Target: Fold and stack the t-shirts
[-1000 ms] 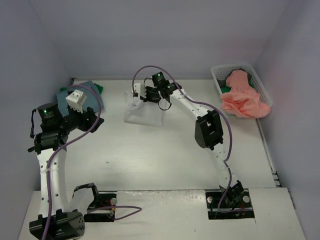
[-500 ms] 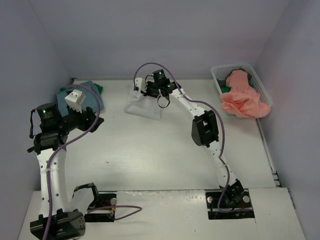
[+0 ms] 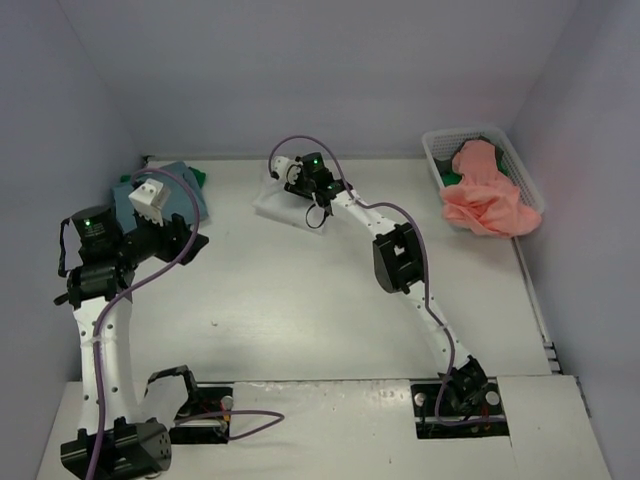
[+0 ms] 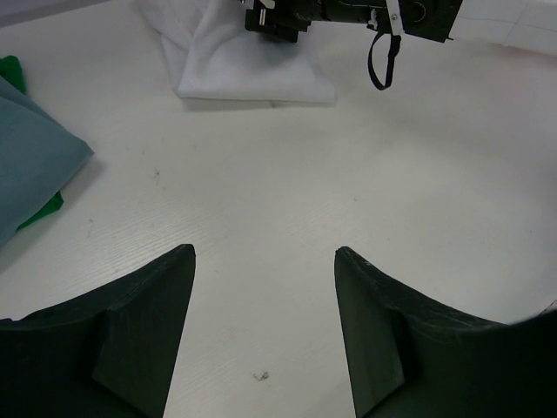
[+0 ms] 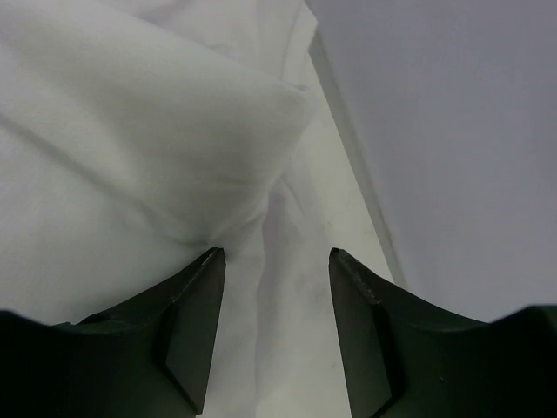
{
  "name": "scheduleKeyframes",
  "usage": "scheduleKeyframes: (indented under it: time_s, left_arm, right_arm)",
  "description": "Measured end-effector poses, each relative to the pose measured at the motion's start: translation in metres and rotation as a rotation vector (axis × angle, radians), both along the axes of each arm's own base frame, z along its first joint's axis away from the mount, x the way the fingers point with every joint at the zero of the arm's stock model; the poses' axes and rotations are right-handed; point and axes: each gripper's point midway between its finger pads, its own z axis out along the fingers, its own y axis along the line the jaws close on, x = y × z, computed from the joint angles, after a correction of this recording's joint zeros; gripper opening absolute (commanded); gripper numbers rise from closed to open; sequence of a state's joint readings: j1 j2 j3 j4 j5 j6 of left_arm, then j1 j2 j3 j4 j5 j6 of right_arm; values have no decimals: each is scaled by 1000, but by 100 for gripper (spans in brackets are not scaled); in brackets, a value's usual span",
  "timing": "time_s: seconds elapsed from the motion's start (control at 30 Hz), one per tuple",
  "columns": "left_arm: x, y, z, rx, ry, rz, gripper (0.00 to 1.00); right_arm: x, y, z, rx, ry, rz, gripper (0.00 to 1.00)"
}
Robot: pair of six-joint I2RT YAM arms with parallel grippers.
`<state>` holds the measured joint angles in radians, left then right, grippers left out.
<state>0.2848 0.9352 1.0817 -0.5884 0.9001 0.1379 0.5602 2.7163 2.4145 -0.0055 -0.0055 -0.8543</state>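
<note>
A white t-shirt (image 3: pixel 277 204) lies folded near the back wall; it also shows in the left wrist view (image 4: pixel 252 65). My right gripper (image 3: pixel 284 179) hovers low over its far edge, open, with white cloth (image 5: pixel 130 131) lying loose below the gap between the fingers (image 5: pixel 274 252). A teal t-shirt (image 3: pixel 186 186) rests on a green one (image 3: pixel 201 175) at the back left. A salmon t-shirt (image 3: pixel 487 200) spills out of the basket. My left gripper (image 3: pixel 188 238) stands open over bare table (image 4: pixel 264 251), holding nothing.
The white mesh basket (image 3: pixel 438 150) sits at the back right against the wall, with a bit of green cloth (image 3: pixel 452 178) inside. The teal shirt's corner (image 4: pixel 35 161) lies left of my left gripper. The back wall stands close behind the white shirt.
My right gripper carried the white t-shirt's edge back and slightly right, folding it smaller, then opened and let go. The left arm has not moved.
</note>
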Motion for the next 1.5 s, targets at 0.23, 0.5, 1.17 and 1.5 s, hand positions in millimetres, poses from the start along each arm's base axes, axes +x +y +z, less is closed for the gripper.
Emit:
scheduleKeyframes:
  time_s: [0.23, 0.5, 1.17, 1.5]
  left_arm:
    - [-1, 0, -6, -8, 13, 0, 60]
    - [-1, 0, -9, -10, 19, -1, 59]
    - [-2, -1, -7, -11, 9, -7, 60]
    - [-3, -2, -7, -13, 7, -11, 59]
  right_arm:
    - [4, -9, -2, -8, -41, -99, 45]
    - [-6, -10, -9, 27, -12, -136, 42]
    - [-57, 36, -5, 149, 146, 9, 9]
    - [-80, 45, -22, 120, 245, 90, 8]
